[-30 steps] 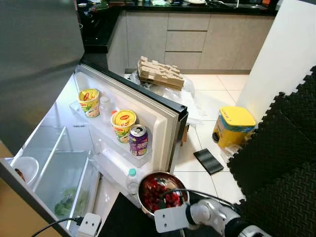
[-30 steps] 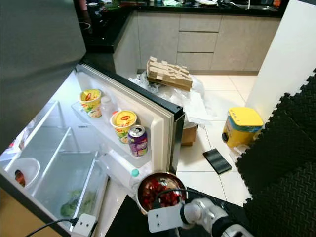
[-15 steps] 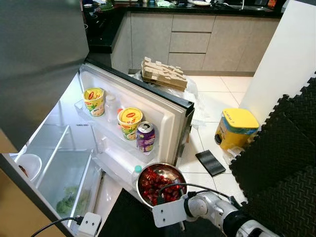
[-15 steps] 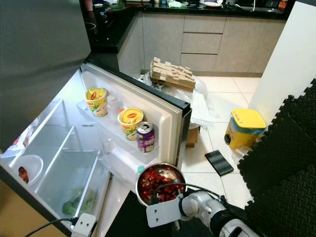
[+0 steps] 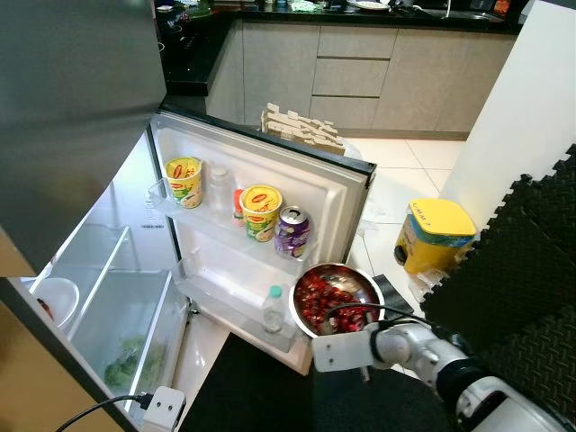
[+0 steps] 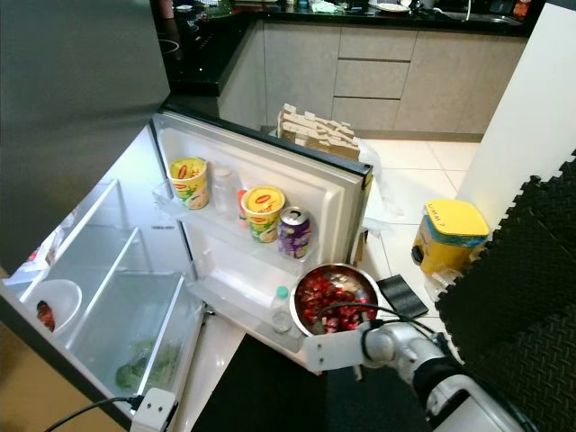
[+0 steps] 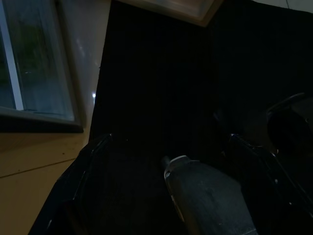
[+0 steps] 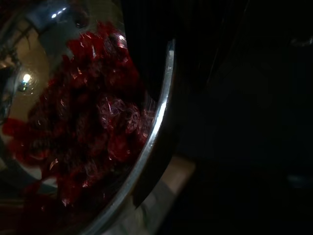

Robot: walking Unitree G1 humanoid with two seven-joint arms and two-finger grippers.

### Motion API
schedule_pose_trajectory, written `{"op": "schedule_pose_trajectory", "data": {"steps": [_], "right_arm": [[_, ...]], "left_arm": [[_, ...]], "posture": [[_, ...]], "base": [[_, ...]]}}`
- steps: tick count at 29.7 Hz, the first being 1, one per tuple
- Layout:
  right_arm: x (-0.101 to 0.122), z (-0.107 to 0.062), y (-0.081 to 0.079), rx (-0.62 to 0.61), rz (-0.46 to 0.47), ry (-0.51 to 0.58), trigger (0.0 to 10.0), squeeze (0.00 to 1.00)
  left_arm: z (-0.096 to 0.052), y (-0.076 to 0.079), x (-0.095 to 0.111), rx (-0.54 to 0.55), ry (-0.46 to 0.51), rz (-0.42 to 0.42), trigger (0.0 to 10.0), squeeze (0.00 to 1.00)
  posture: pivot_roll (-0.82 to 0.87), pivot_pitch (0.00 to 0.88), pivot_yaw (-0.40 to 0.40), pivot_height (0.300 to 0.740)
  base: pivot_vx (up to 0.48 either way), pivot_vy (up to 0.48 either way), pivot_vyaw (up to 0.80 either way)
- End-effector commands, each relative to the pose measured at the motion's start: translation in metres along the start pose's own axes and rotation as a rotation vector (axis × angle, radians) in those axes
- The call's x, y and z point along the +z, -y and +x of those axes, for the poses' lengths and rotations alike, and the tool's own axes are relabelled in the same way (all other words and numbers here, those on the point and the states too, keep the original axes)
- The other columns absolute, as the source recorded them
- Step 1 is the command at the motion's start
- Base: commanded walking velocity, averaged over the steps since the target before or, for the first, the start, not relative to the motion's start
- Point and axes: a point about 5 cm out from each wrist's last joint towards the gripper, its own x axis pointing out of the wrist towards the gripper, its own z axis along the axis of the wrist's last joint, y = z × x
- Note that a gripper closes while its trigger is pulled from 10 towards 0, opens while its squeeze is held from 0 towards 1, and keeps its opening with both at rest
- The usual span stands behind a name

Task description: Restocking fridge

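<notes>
My right gripper [image 5: 354, 317] is shut on the near rim of a steel bowl [image 5: 335, 296] full of red fruit; in the right wrist view one finger [image 8: 155, 164] crosses the bowl's rim [image 8: 161, 117]. The bowl hangs just in front of the open fridge door [image 5: 337, 193], below a purple can [image 5: 292, 231] and beside a small bottle [image 5: 273, 309] in the lower door shelf. Two yellow noodle cups [image 5: 184, 181] [image 5: 261, 211] stand in the upper door shelf. My left gripper [image 7: 173, 161] hangs idle over dark flooring, fingers apart.
Inside the fridge are glass shelves, a white bowl [image 5: 52, 301] and a drawer with greens [image 5: 124, 364]. A yellow bin [image 5: 431, 236], a cardboard stack [image 5: 301, 130] and black foam mats [image 5: 517, 270] lie to the right. The white box [image 5: 163, 409] with a cable is part of my left arm.
The camera has shifted, so the whole scene slid. The bowl in my right gripper has risen and now sits close to the door's lower shelf, beside the bottle.
</notes>
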Motion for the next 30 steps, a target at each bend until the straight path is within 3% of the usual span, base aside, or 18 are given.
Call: {"op": "schedule_pose_trajectory", "data": {"steps": [1,2,5,10,13,16,30], "right_arm": [[-0.009,-0.007,0.013,-0.066,0.031,-0.024,10.0,0.0],[-0.026,-0.015,0.021,-0.119,0.061,-0.082,10.0,0.0],[-0.042,-0.025,0.029,-0.171,0.094,-0.123,10.0,0.0],[-0.037,-0.024,0.028,-0.162,0.1,-0.086,10.0,0.0],[-0.006,-0.009,0.009,-0.034,0.06,0.05,10.0,0.0],[0.007,-0.004,-0.002,0.04,0.03,0.102,10.0,0.0],[0.057,-0.004,-0.024,0.208,-0.117,0.322,10.0,0.0]], "left_arm": [[0.001,0.002,0.0,-0.007,0.001,0.002,10.0,0.0],[0.001,0.003,0.0,-0.009,0.002,0.001,10.0,0.0],[0.001,0.004,0.0,-0.011,0.003,0.0,10.0,0.0],[0.001,0.004,0.0,-0.011,0.003,-0.001,10.0,0.0],[0.001,0.004,-0.001,-0.015,0.0,0.004,10.0,0.0],[0.001,0.004,-0.001,-0.018,-0.002,0.007,10.0,0.0],[0.002,0.008,-0.002,-0.034,-0.011,0.017,10.0,0.0]], "posture": [[-0.02,0.0,-0.054,0.74],[-0.02,0.0,-0.055,0.74],[-0.02,0.0,-0.053,0.74],[-0.02,0.0,-0.053,0.74],[-0.03,0.0,-0.048,0.74],[-0.03,0.0,-0.048,0.74],[-0.04,0.0,-0.052,0.74]], "base": [[0.0,0.0,0.0],[0.0,0.0,0.0],[0.0,0.0,0.0],[0.0,0.0,0.0],[0.0,0.0,0.0],[0.0,0.0,0.0],[0.0,0.0,0.0]]}}
